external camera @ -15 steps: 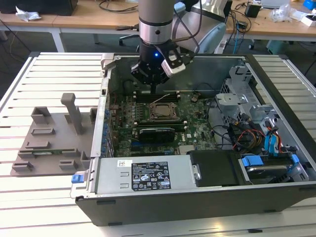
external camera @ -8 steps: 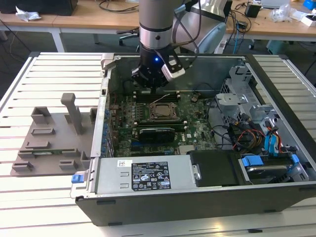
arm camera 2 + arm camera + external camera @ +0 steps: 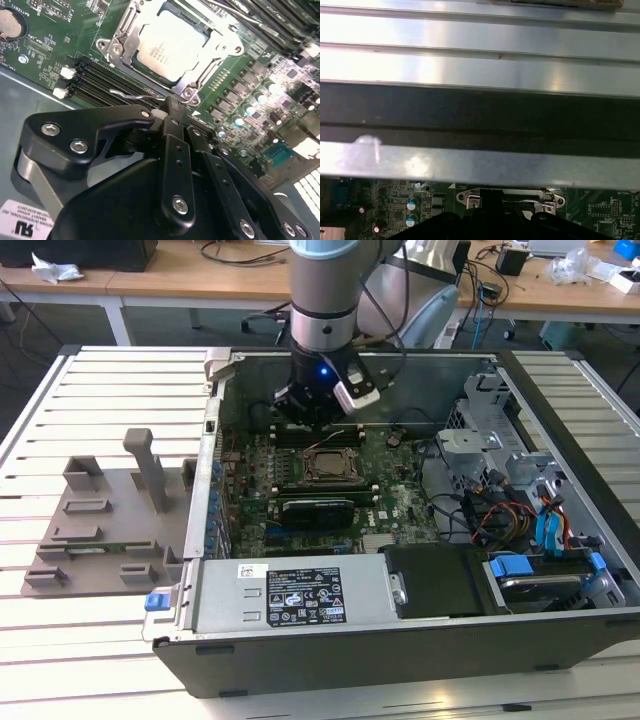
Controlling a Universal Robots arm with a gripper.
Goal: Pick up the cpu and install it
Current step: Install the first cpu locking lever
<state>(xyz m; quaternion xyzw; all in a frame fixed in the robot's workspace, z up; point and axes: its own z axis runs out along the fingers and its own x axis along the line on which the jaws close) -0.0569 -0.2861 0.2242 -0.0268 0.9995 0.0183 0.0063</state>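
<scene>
The gripper (image 3: 170, 112) is hanging inside an open computer case (image 3: 420, 640), its black fingers (image 3: 172, 150) drawn together into one narrow stem with nothing between them. In the second wrist view, the fingertip is sitting right at a thin wire lever (image 3: 135, 93) that is running along the near edge of the socket frame (image 3: 117, 45); whether it is touching the wire is hard to tell.

The cpu (image 3: 167, 47) is lying flat inside that frame, its silvery top plate facing up, the metal bracket standing around it. In the exterior view the cpu (image 3: 328, 465) is showing as a small pale square in the middle of the green motherboard (image 3: 390, 495), just in front of the gripper (image 3: 312, 418).

A row of black memory slots (image 3: 97, 80) is running beside the socket. A long black card (image 3: 318, 508) is lying across the board nearer the camera.

Outside the case, on the exterior view's left, a grey fixture plate (image 3: 100, 540) is resting on a slatted metal table (image 3: 60, 400). Wooden desks (image 3: 180, 275) are standing behind.
</scene>
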